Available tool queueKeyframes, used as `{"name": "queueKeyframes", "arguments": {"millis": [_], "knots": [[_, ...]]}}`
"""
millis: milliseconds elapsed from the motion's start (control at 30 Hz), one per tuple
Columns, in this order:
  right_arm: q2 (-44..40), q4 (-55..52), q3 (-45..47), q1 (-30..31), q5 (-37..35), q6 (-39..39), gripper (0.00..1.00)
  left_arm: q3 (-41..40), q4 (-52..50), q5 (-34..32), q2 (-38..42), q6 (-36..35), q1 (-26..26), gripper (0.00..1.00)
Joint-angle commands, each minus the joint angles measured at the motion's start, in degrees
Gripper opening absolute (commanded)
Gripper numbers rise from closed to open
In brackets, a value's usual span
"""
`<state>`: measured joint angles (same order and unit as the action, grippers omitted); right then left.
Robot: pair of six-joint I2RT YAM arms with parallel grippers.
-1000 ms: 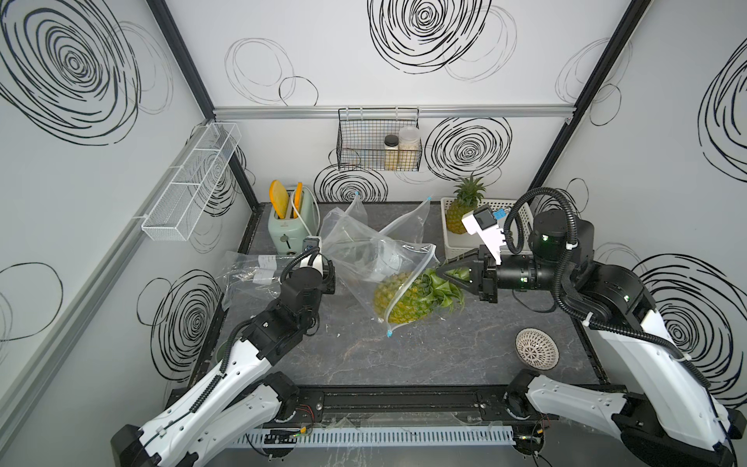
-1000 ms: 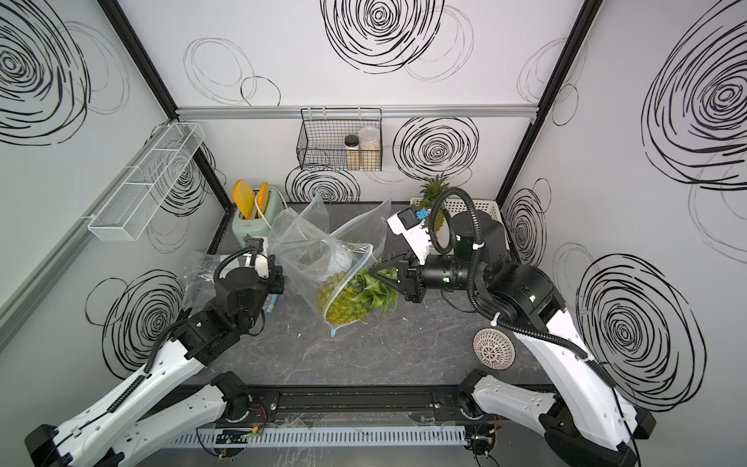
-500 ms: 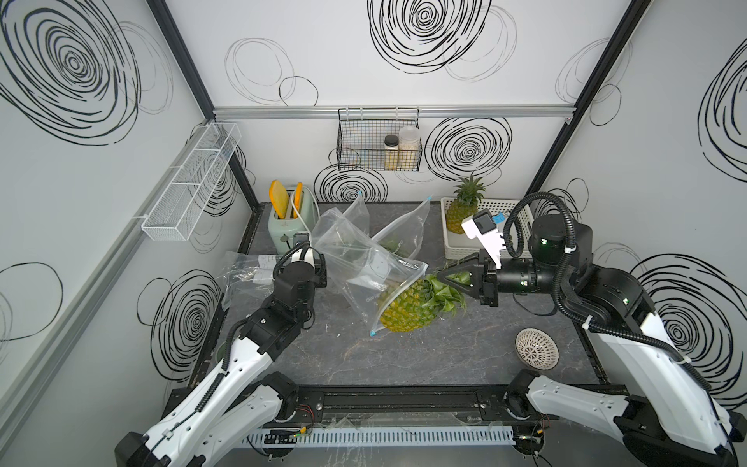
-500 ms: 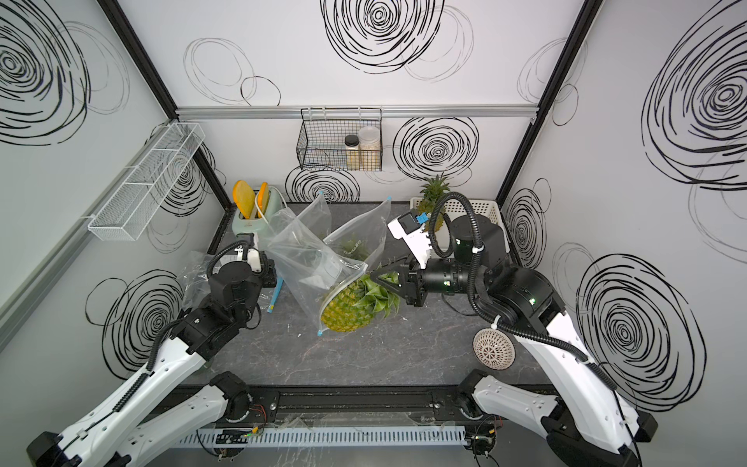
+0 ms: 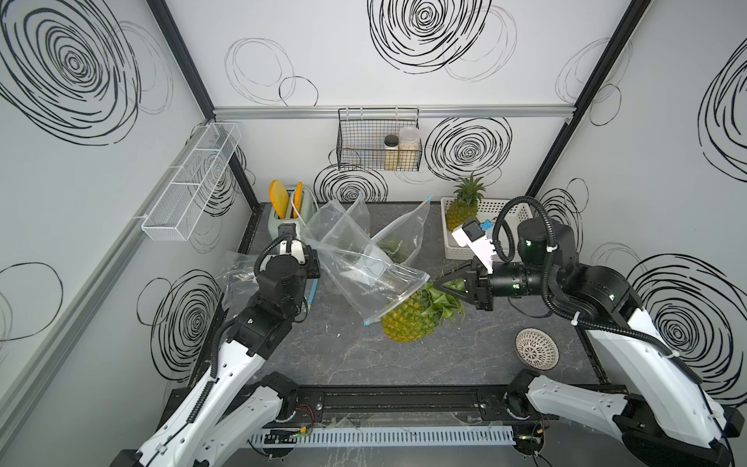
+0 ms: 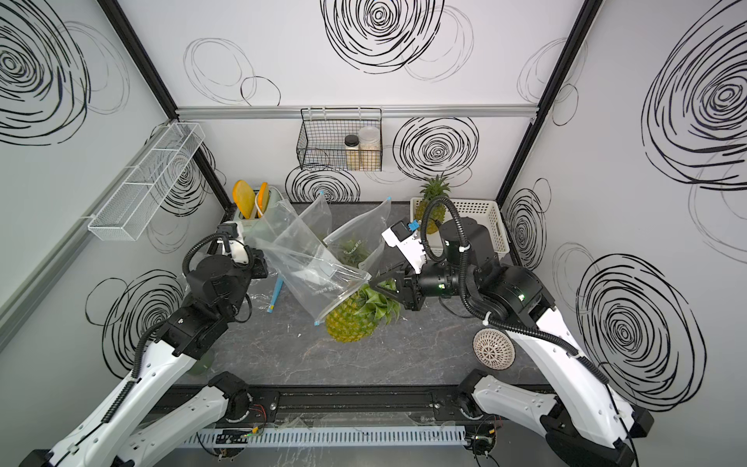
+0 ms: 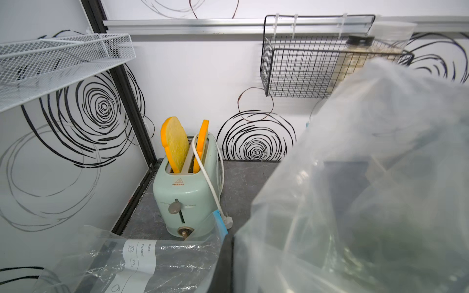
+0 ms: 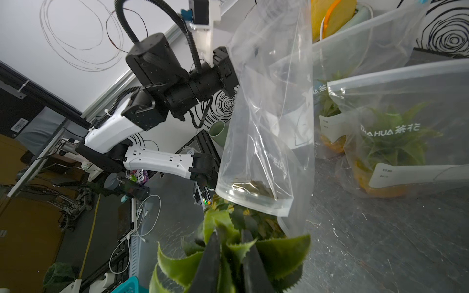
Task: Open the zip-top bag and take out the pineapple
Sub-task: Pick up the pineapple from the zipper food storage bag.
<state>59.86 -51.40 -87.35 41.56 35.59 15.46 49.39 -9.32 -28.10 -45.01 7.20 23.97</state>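
The pineapple (image 5: 408,323) (image 6: 349,323) hangs above the dark tabletop, its body outside the clear zip-top bag (image 5: 364,275) (image 6: 319,279). My right gripper (image 5: 438,283) (image 6: 374,283) (image 8: 230,234) is shut on its green leaves (image 8: 279,251). The bag (image 8: 266,114) hangs slanted with its open mouth just over the top of the fruit. At the bag's far end, my left gripper (image 5: 313,265) (image 6: 260,267) (image 7: 229,243) is shut on the plastic and holds it up. In the left wrist view the bag (image 7: 368,190) fills one side.
Two more bags with pineapples (image 5: 398,242) stand behind. A mint toaster (image 5: 289,214) sits in the back left corner. A white basket (image 5: 501,210) holds another pineapple (image 5: 465,204). A flat bag (image 5: 238,271) lies at the left, a woven bowl (image 5: 537,348) at the right.
My left gripper has pulled the bag up and to the left, and the pineapple has slid out of its mouth and hangs above the table. The right gripper has kept its hold on the leaves.
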Motion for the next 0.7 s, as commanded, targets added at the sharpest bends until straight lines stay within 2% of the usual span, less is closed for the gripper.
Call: {"name": "queueKeyframes", "arguments": {"millis": [0, 267, 667], "knots": [[-0.58, -0.03, -0.02, 0.28, 1.19, -1.46, 0.00, 3.19, 2.17, 0.10, 1.25, 1.33, -0.76, 0.00], [-0.44, -0.32, 1.24, -0.16, -0.50, -2.34, 0.00, 6.98, 1.88, 0.33, 0.37, 0.31, -1.60, 0.00], [1.23, -1.25, 2.90, -2.44, -6.07, -4.56, 0.00, 13.02, -1.64, 1.55, -1.54, -1.09, -6.33, 0.00]]}}
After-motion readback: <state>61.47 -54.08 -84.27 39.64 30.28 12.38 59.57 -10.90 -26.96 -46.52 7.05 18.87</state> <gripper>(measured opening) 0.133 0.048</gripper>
